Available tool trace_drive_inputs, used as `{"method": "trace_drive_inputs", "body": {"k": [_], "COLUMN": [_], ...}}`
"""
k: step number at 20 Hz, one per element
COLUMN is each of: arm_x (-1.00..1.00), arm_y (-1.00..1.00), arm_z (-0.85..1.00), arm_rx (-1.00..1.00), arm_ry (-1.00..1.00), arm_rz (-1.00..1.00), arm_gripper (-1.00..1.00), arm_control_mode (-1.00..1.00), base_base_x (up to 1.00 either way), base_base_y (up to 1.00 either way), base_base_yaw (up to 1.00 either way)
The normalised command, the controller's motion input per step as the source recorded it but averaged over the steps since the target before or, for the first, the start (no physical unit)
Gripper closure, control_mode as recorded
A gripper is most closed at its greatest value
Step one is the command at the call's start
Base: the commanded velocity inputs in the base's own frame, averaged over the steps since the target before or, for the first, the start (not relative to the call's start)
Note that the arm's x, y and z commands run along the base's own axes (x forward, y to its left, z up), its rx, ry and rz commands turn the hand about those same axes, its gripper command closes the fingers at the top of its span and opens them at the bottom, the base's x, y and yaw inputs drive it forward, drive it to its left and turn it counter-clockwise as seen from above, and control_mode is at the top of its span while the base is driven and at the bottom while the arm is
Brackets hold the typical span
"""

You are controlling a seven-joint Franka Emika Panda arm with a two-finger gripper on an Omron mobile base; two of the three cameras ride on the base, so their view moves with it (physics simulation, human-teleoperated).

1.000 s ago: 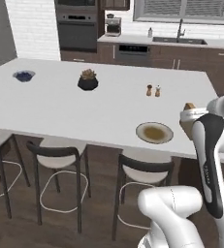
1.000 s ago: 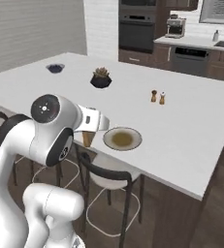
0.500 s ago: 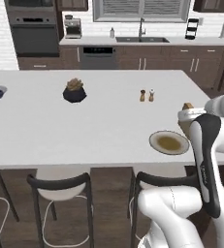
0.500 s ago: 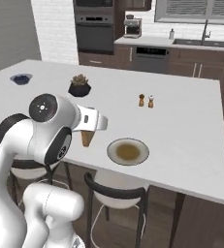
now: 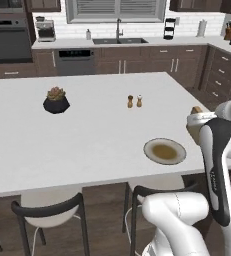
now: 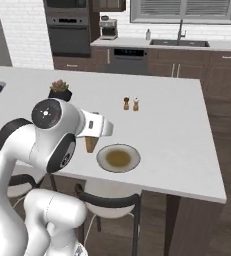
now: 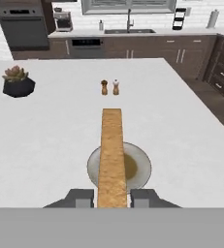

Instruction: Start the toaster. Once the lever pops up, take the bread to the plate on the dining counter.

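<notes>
jaws narrow, gripper clamped on bread edge-on; plate below and just ahead on dining counter; shakers further ahead

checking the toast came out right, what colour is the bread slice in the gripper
Golden-brown bread, clearest in the hand view.

The large white rectangular counter is left bare around the round grey plate; two small shakers and a dark potted plant are set well apart from it.
</notes>
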Motion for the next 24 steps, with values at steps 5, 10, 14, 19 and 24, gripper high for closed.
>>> {"method": "trace_drive_inputs", "body": {"k": [5,10,14,19,24], "arm_x": [0.00,0.00,0.00,0.09,0.60], "arm_y": [0.00,0.00,0.00,0.01,-0.01], "arm_z": [0.00,0.00,0.00,-0.09,-0.46], "arm_rx": [0.00,0.00,0.00,0.00,0.09], "arm_ry": [0.00,0.00,0.00,0.01,0.04], "arm_rz": [0.00,0.00,0.00,0.00,0.00], "arm_gripper": [1.00,1.00,1.00,1.00,1.00], "arm_control_mode": [1.00,1.00,1.00,-1.00,-1.00], "base_base_x": [0.50,0.43,0.28,0.27,0.00], "base_base_y": [0.28,0.20,0.12,0.07,0.00], "base_base_yaw": [-0.14,-0.03,0.00,0.00,0.00]}}
